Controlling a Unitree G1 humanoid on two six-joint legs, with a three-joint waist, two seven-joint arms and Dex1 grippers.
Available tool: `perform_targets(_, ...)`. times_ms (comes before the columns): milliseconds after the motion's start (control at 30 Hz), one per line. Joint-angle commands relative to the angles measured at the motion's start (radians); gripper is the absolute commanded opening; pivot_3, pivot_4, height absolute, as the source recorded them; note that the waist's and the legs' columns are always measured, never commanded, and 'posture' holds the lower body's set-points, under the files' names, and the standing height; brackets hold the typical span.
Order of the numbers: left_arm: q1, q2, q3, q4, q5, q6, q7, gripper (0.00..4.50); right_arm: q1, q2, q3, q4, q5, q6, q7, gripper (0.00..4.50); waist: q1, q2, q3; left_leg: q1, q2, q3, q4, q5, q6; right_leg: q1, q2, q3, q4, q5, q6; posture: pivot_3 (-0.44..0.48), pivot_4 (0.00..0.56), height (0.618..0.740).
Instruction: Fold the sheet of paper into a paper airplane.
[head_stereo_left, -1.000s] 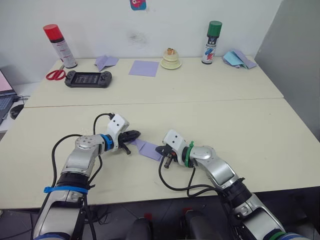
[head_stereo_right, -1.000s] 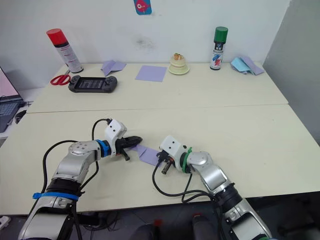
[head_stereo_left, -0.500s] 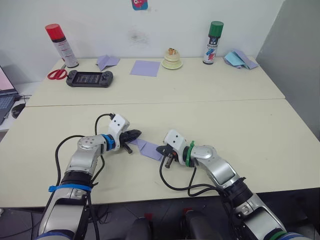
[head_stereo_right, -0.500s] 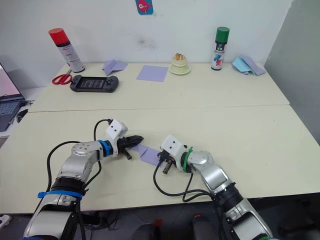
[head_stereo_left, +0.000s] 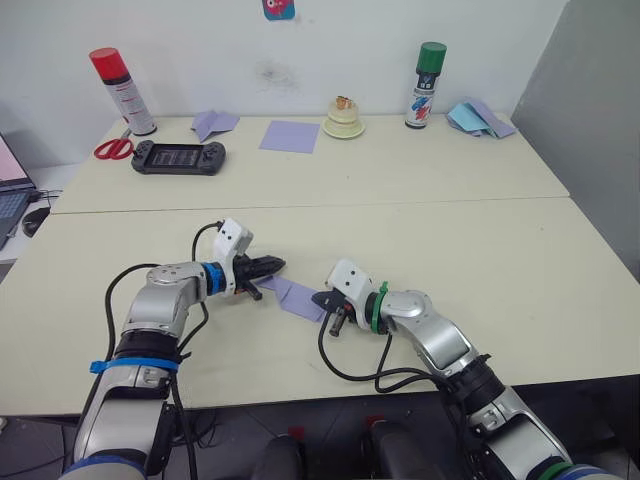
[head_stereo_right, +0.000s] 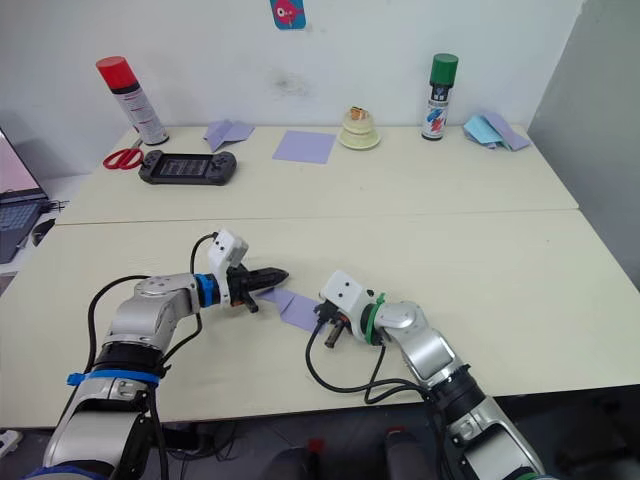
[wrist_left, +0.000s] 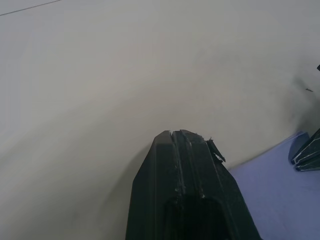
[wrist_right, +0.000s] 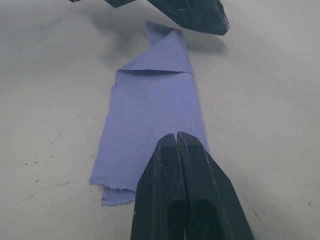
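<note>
My right gripper (wrist_right: 177, 136) had its two fingers pressed together, tips resting over the near end of the sheet of paper (wrist_right: 150, 130), which lay folded into a narrow lavender strip on the table (head_stereo_left: 480, 250). My left gripper (head_stereo_left: 268, 266), fingers also closed together with nothing between them, hovered at the strip's far pointed end, toward ten o'clock from my right one. At the table's twelve o'clock edge stood a smooth lavender square (head_stereo_left: 289, 136) and a black game console (head_stereo_left: 178, 156).
</note>
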Motion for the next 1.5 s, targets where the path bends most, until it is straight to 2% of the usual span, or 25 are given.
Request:
perform_targets(33,-0.003,0.012,0.007,-0.048,-0.006,-0.018,-0.011,0.00,0.019,-0.001,0.024,0.046,-0.023,0.025,-0.003,0.03,0.000,0.000,0.000,0.000,0.000,0.000,0.000,0.000,0.000,0.000,0.000,0.000,0.000,0.000,0.000,0.000,0.150,0.740)
perform_targets(433,0.087,0.001,-0.073,-0.011,0.091,-0.158,-0.001,0.00,0.021,-0.002,0.023,0.051,-0.028,0.020,-0.001,0.03,-0.001,0.000,0.000,0.000,0.000,0.000,0.000,0.000,0.000,0.000,0.000,0.001,0.000,0.000,0.000,0.000,0.150,0.740)
perform_targets(667,0.115,-0.019,-0.084,0.089,0.121,-0.236,0.016,0.00,0.024,-0.008,0.024,0.037,-0.026,0.031,0.004,0.03,0.001,0.001,-0.001,0.001,0.000,0.000,0.000,0.000,0.000,0.001,0.000,0.001,0.000,0.000,0.000,0.000,0.150,0.740)
perform_targets(767,0.114,-0.032,-0.080,0.169,0.122,-0.221,0.025,0.00,0.020,-0.009,0.024,0.036,-0.025,0.034,0.007,0.03,0.003,0.004,-0.006,0.002,0.000,0.000,0.000,0.000,0.000,0.002,0.000,0.000,0.000,0.000,0.000,0.000,0.150,0.740)
perform_targets(967,0.156,-0.008,-0.178,0.219,0.242,-0.333,0.041,0.00,0.008,-0.009,0.019,0.046,-0.025,0.036,0.008,0.03,0.004,0.013,-0.019,0.003,-0.001,0.001,0.000,0.000,0.000,0.004,0.000,0.001,0.000,0.000,0.000,0.000,0.150,0.740)
perform_targets(1267,0.146,0.016,-0.163,0.262,0.268,-0.350,0.094,0.00,-0.007,-0.001,0.017,0.070,-0.024,0.026,0.007,0.03,0.004,0.018,-0.028,0.004,-0.001,0.001,0.000,0.000,0.000,0.004,0.000,0.001,-0.001,0.000,0.000,0.000,0.150,0.740)
perform_targets(1500,0.128,0.037,-0.096,0.273,0.203,-0.280,0.094,0.00,-0.012,-0.001,0.020,0.102,-0.032,0.012,0.004,0.03,-0.001,0.018,-0.029,0.011,0.000,0.001,-0.001,0.000,0.001,0.010,0.002,0.001,-0.001,-0.002,-0.002,0.000,0.150,0.740)
